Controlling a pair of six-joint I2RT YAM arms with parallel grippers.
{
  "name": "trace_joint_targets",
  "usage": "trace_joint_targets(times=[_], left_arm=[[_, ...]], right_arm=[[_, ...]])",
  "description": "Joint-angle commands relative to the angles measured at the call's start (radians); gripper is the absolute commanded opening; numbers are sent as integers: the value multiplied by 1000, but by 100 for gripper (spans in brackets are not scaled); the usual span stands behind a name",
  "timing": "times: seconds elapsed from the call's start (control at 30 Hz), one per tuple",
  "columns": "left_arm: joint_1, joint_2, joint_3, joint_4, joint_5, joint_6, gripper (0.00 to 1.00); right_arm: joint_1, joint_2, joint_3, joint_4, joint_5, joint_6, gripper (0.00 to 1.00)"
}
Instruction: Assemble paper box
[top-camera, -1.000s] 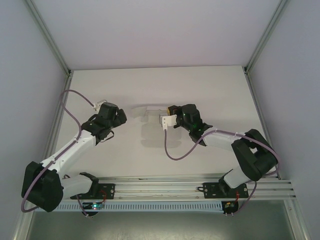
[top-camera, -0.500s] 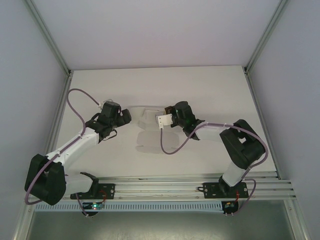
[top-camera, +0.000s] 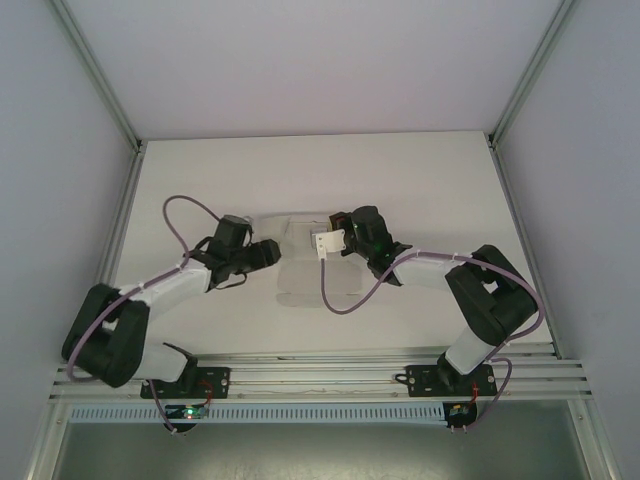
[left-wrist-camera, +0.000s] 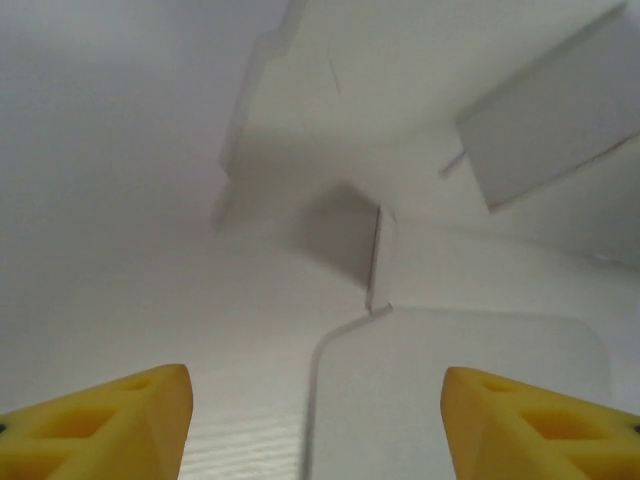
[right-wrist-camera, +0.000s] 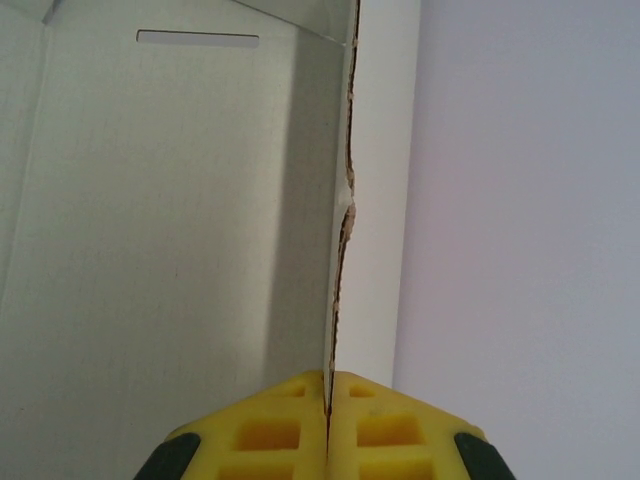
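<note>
The paper box (top-camera: 303, 282), a cutout with some panels raised, lies in the middle of the white table (top-camera: 430, 180), between pale grey walls (top-camera: 300, 60). The right gripper (right-wrist-camera: 328, 385) pinches one upright card edge. The left gripper (left-wrist-camera: 315, 388) is wide apart near the box, holding nothing.

text: none readable | labels: none | brands: none | numbers: none

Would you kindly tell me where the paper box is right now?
In the top view, the paper box lies centrally on the table; the right pincer grips its raised edge.
</note>
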Motion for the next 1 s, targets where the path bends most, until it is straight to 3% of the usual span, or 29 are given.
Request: trace_joint_targets(times=[0.0,0.07,0.17,0.27,0.4,0.57,0.73,0.97], left_arm=[[-39,57,-14,179,173,-51,56],[-63,89,-5,202,172,-59,50],[-100,142,41,156,143,-44,31],[-116,174,44,176,136,-50,22],[-124,198,31,147,36,-59,8],[-128,255,12,193,13,-92,1],[-134,281,25,187,-14,-98,0],[-135,257,37,118,-89,-89,0]], right_arm=[[13,-8,-10,39,30,24,0],[13,-5,-8,46,40,25,0],[12,-3,-11,51,41,18,0],[12,-3,-8,45,48,21,0],[14,-9,4,-47,6,-6,0],[30,-37,10,-146,-76,-17,0],[40,-56,115,-455,-173,26,0],[44,58,220,-648,-88,1,0]])
